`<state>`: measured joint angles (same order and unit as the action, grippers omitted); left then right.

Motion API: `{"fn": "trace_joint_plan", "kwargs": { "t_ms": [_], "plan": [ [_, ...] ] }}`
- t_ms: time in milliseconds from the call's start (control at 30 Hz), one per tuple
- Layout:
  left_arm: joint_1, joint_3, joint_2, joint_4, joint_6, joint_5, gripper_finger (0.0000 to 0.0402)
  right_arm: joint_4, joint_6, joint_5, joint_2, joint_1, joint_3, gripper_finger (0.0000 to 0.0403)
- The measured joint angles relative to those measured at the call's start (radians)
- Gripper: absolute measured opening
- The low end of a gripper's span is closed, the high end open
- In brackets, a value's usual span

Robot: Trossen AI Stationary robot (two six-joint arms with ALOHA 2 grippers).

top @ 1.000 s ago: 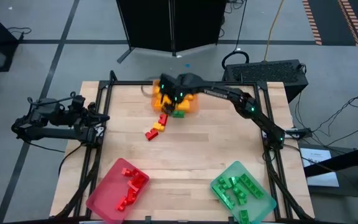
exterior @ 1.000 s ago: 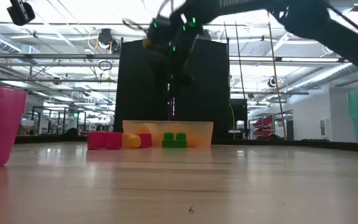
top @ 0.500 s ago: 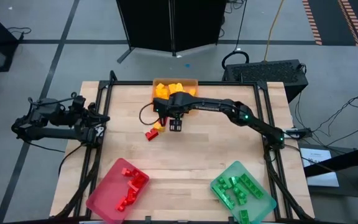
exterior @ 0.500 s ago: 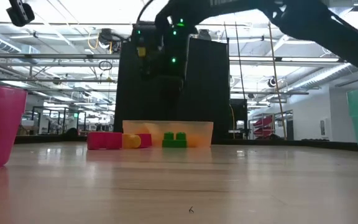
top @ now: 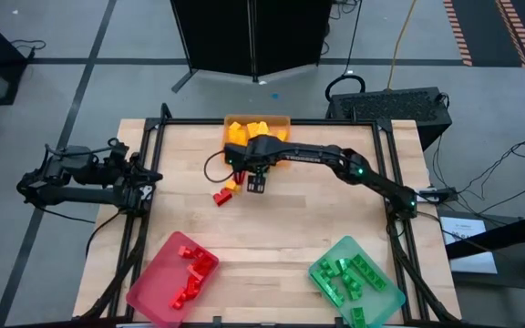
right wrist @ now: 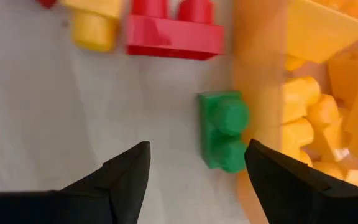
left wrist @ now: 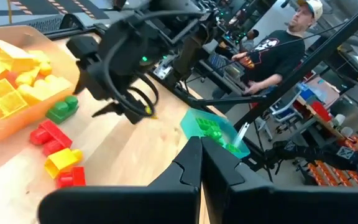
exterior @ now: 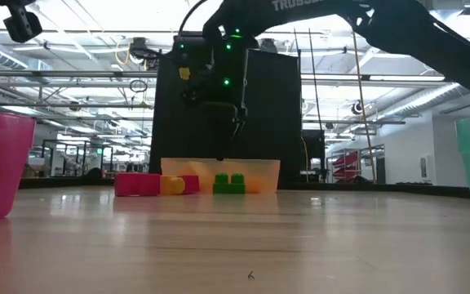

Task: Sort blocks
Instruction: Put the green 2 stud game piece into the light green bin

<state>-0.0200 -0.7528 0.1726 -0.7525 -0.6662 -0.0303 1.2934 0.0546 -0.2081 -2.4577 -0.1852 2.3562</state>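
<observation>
Blocks like the green block (right wrist: 223, 130), which sits on the surface touching the orange tray (right wrist: 261, 74) at about 12 o'clock, look light, hard and a bit slippery, so pinch its flat sides with your open right claw (right wrist: 197, 177) hovering above; your left claw (left wrist: 202, 163) waits shut at 9 o'clock.

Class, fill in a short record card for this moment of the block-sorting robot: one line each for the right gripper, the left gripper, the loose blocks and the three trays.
right gripper: open, above the small green studded plastic block
left gripper: shut, waiting at the table's left edge
loose blocks: green, red and yellow bricks beside the translucent orange tray
orange tray: holds yellow bricks
pink-red tray: holds red bricks
teal-green tray: holds green bricks
</observation>
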Motion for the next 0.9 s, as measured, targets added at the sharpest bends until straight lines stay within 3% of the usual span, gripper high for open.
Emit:
{"fn": "trace_joint_plan", "kwargs": {
  "t_ms": [200,633,900],
  "plan": [
    [0.000,0.000,0.000,0.000,0.018,0.000,0.0004,-0.023,0.064,-0.049,-0.010,0.026,-0.003,0.0254],
    [0.000,0.000,0.000,0.001,0.025,-0.001,0.0004,-0.097,0.010,-0.022,-0.013,-0.027,-0.136,0.0253],
    [0.000,0.000,0.000,0.001,0.021,-0.009,0.0004,-0.089,0.010,0.174,-0.002,0.035,-0.140,0.0210]
  ]
}}
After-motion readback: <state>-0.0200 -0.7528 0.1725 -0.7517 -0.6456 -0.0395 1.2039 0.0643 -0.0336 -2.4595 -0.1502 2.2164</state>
